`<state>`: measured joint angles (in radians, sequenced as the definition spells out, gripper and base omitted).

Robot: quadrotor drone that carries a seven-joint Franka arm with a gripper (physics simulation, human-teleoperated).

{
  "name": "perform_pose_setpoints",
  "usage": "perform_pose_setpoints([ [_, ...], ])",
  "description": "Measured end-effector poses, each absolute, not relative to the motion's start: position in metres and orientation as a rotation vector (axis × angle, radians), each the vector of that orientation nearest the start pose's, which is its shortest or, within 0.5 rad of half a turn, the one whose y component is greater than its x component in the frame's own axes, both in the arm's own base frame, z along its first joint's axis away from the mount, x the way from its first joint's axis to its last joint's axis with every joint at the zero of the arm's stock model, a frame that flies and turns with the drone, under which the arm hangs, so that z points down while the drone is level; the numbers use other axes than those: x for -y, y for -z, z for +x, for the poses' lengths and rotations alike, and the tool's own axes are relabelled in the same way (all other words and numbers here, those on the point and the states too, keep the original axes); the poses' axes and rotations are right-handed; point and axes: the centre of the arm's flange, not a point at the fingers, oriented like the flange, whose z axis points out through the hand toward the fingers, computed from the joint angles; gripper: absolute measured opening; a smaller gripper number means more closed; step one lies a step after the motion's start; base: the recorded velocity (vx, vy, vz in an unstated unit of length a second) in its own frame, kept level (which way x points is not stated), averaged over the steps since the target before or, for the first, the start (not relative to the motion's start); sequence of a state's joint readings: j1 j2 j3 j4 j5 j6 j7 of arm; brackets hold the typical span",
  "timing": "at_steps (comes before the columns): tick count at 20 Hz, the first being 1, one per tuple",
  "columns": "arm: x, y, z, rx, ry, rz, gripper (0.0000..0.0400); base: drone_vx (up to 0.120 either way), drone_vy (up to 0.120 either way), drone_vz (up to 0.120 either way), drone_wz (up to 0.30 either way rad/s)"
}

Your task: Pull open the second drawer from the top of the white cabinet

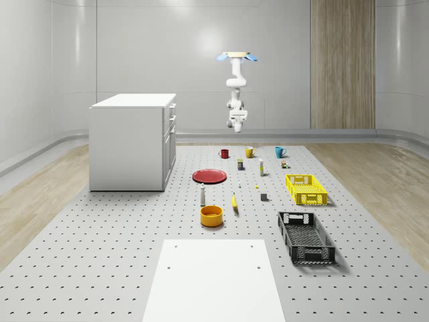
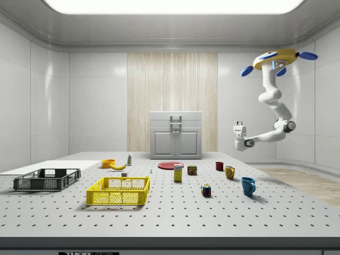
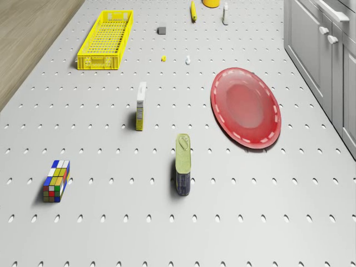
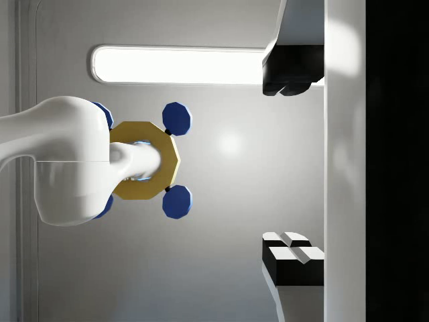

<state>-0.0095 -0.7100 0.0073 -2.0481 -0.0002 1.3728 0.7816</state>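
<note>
The drone [image 1: 236, 56] hovered high over the far end of the gray table [image 1: 100, 255], which was full of little holes. Its claw [image 2: 239, 127] hung in the air with fingers [image 4: 293, 70] wide apart, holding nothing. The white cabinet [image 1: 131, 142] stood well apart, near the red plate [image 1: 210, 176]. The walls were pale gray.

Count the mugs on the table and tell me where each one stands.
3, in a row across the far table past the red plate: the red mug nearest the white cabinet, the yellow mug in the middle, the blue mug farthest from it. None looks hidden.
</note>
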Motion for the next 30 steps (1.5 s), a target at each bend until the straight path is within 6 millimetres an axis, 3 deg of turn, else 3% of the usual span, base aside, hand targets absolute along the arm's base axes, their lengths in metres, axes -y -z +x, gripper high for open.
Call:
perform_pose_setpoints([
  [6,-0.001,-0.691,0.302,-1.201,0.065,-2.9,0.03,0.12,-0.113,0.0,0.0],
  [16,-0.006,-0.691,0.302,-1.218,0.105,-2.935,0.03,0.12,0.0,0.0,0.0],
  [19,0.038,-0.682,0.303,-1.059,-0.168,-2.544,0.0305,0.12,-0.067,0.0,0.0],
  [22,0.073,-0.658,0.304,-0.898,-0.367,-2.163,0.0307,0.12,-0.12,0.0,0.0],
  [26,0.092,-0.627,0.305,-0.756,-0.502,-1.83,0.0305,0.12,-0.12,0.0,0.0],
  [30,0.098,-0.609,0.306,-0.682,-0.561,-1.654,0.0302,0.12,-0.12,0.0,0.0],
])
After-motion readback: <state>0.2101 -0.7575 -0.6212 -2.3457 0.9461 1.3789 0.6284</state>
